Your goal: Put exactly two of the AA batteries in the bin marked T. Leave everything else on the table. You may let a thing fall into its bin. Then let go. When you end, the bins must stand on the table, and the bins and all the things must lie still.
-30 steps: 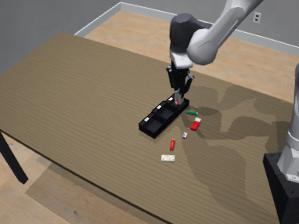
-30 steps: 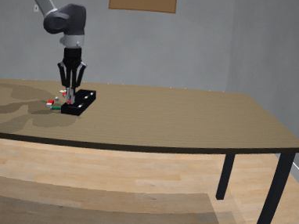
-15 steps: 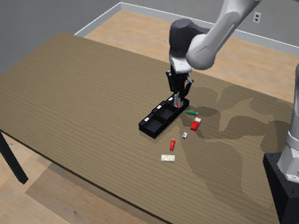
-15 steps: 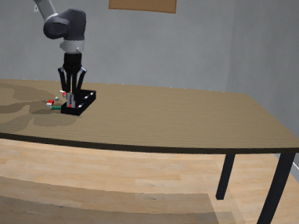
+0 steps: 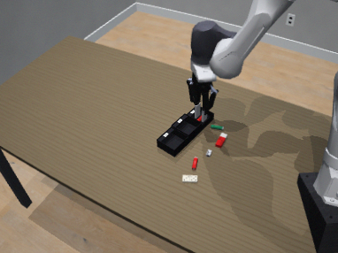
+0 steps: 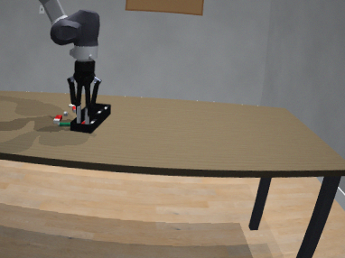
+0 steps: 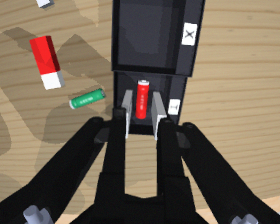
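A black bin row (image 5: 186,133) with three compartments lies on the table; each compartment has a small white label that I cannot read. My gripper (image 5: 200,115) points straight down into the end compartment nearest the loose things. In the wrist view a red AA battery (image 7: 143,98) sits in that compartment between my fingertips, with a small gap on each side. The fingers are slightly open and do not grip it. A second red battery (image 5: 195,162) and a green battery (image 5: 217,126) lie on the table beside the bins.
A red and white block (image 5: 221,140), a small grey piece (image 5: 209,152) and a white tile (image 5: 189,178) lie on the table near the bins. The other two compartments (image 7: 156,28) look empty. The robot base (image 5: 320,212) stands at the right.
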